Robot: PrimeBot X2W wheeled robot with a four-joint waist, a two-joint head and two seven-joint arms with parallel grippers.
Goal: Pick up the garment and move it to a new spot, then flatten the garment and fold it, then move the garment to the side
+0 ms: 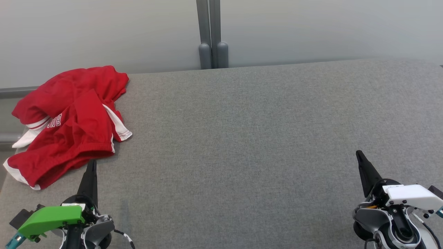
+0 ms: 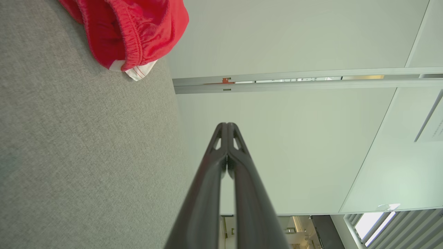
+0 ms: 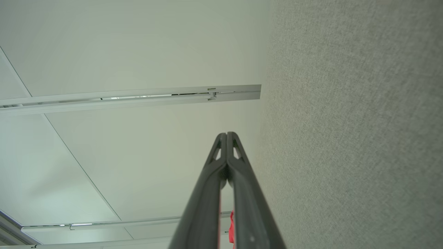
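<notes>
The garment [image 1: 69, 121] is a red piece with white trim and white lettering, lying crumpled in a loose heap at the far left corner of the worktop [image 1: 242, 138]. Its left side hangs over the worktop's left edge, and a white-edged flap points toward the middle. In the left wrist view the garment [image 2: 131, 31] shows a gathered elastic hem and a white corner resting on the grey fabric surface.

The left gripper [image 1: 91, 163] sits near the worktop's near left corner, with its tip just short of the garment's near hem. The left wrist view shows a gap of bare fabric between them. Its 2 dark fingers are pressed together with nothing between them, as the left wrist view of the gripper [image 2: 226, 125] makes plain. A green cover [image 1: 48, 218] sits on that wrist.

The right gripper [image 1: 358, 154] is near the near right corner, well apart from the garment, with a white cover [image 1: 412, 194] on its wrist. Its 2 fingers are also closed on nothing, tips meeting in the right wrist view [image 3: 226, 134].

The grey fabric between the 2 grippers is bare. Behind the far edge stands a pale wall panel [image 1: 311, 31] with a grey post [image 1: 211, 34] at its middle.
</notes>
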